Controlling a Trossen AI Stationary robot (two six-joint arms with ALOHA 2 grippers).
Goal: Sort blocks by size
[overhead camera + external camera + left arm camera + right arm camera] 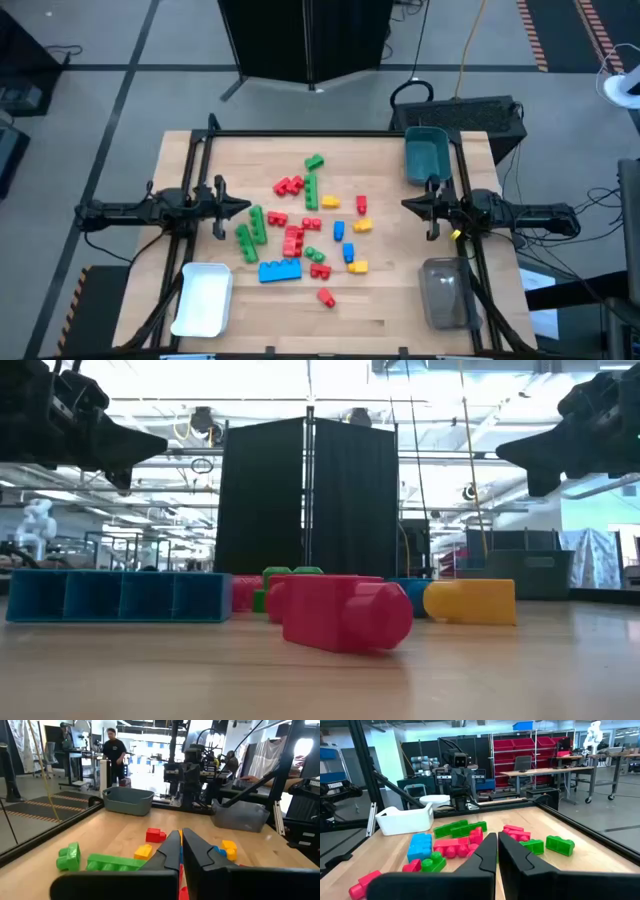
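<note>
Blocks [305, 228] lie mixed mid-surface, unsorted, none in a bin. Left gripper [243, 207] and right gripper [408, 206] hover at opposite edges, both clenched and empty, likely parked clear. White bin [203, 298], teal bin [427, 153], clear bin [444, 291] ring the pile, probably size destinations.

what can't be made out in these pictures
- Low view: the red block up close hides most of the pile behind it.
- Left wrist view: the left gripper covers the blocks beyond its fingertips.
- High view: studs on the small blocks are too small to count.
</note>
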